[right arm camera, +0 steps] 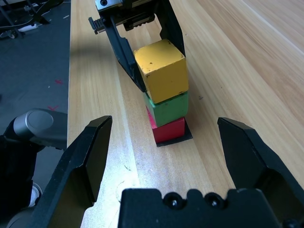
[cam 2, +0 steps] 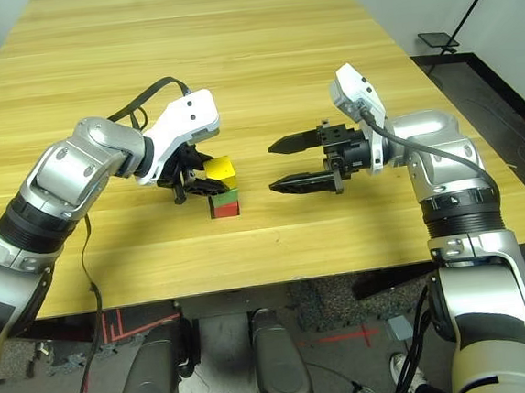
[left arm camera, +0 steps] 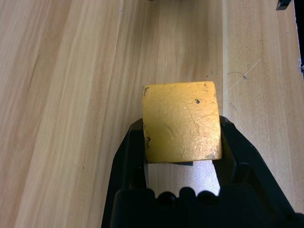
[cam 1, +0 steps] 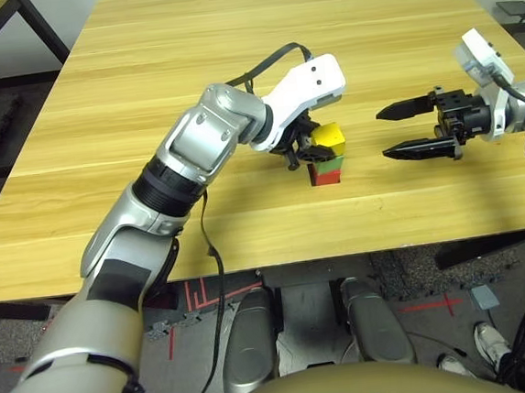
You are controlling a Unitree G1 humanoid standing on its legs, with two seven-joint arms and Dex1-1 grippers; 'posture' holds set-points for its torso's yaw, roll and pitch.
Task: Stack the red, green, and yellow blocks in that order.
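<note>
Left gripper point(right arm camera: 156, 52) fingers clamp the yellow block point(right arm camera: 160, 71) atop green block point(right arm camera: 167, 108) and red block point(right arm camera: 168, 128) for alignment; right gripper point(cam 2: 283, 164), at 3 o'clock, stands wide apart.

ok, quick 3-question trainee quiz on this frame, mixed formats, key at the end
1. True or false: the yellow block sits on the green block.
2. Which block is at the bottom of the stack? A) yellow B) red C) green
3. Fill in: the left gripper's fingers stand on either side of the ______ block, while the right gripper is open beside the stack, holding nothing.

Key
1. True; its fit looks slightly skewed.
2. B: the red block rests on the black patch on the table.
3. yellow
</note>
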